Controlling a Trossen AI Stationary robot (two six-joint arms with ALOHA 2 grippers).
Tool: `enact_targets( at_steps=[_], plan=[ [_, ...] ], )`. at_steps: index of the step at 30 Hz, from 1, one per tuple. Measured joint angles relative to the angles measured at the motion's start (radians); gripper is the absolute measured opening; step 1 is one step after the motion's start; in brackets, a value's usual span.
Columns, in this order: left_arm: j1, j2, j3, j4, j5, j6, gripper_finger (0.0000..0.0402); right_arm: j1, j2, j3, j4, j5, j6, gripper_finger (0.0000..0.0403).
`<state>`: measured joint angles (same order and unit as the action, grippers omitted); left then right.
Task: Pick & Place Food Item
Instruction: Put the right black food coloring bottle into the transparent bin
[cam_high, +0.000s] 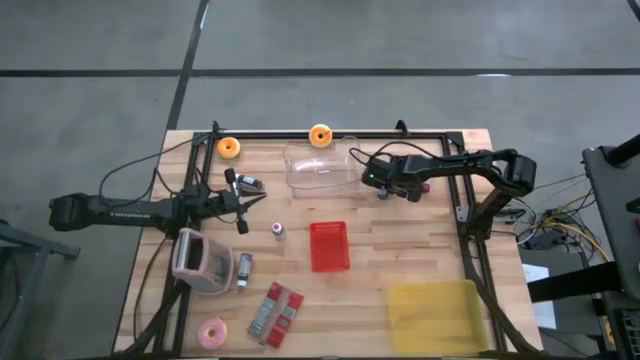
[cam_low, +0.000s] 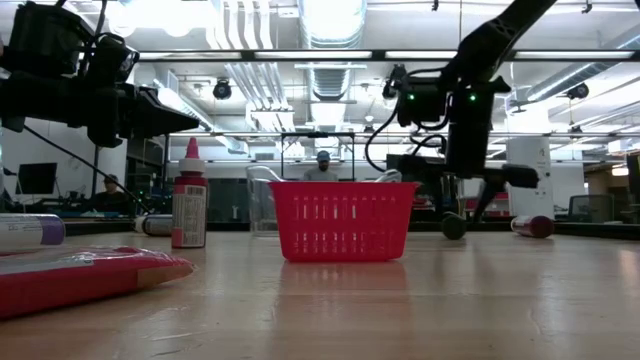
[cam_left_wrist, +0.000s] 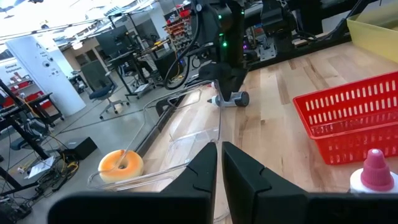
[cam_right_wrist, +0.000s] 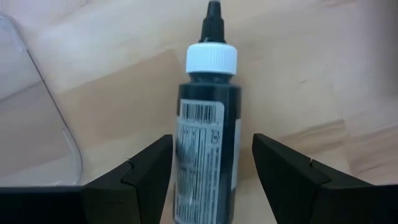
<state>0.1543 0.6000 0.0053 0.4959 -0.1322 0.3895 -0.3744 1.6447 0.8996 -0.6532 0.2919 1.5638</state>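
A dark bottle (cam_right_wrist: 208, 149) with a white cap and a black nozzle lies on its side on the wooden table, just right of a clear plastic container (cam_high: 318, 166). My right gripper (cam_right_wrist: 211, 165) is open and low over the bottle, one finger on each side of its body, with a small gap showing on both sides. It also shows in the high view (cam_high: 384, 187). My left gripper (cam_high: 256, 201) is shut and empty, held above the table's left half. One orange donut (cam_high: 320, 135) and another (cam_high: 228, 147) lie at the far edge.
A red basket (cam_high: 329, 246) stands mid-table and a yellow bin (cam_high: 435, 316) at the near right. A pink-capped bottle (cam_high: 278, 230), a tube (cam_high: 243, 270), red packets (cam_high: 276, 312), a pink donut (cam_high: 212, 333) and a pink-and-white object (cam_high: 197, 260) lie at the near left.
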Motion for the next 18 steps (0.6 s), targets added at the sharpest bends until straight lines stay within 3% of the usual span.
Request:
enact_targets(
  at_steps=[18],
  plan=[
    [0.0,0.0,0.0,0.0,0.0,0.0,0.0028,-0.018,-0.019,-0.018,0.045,0.04,-0.04,0.0217]
  ],
)
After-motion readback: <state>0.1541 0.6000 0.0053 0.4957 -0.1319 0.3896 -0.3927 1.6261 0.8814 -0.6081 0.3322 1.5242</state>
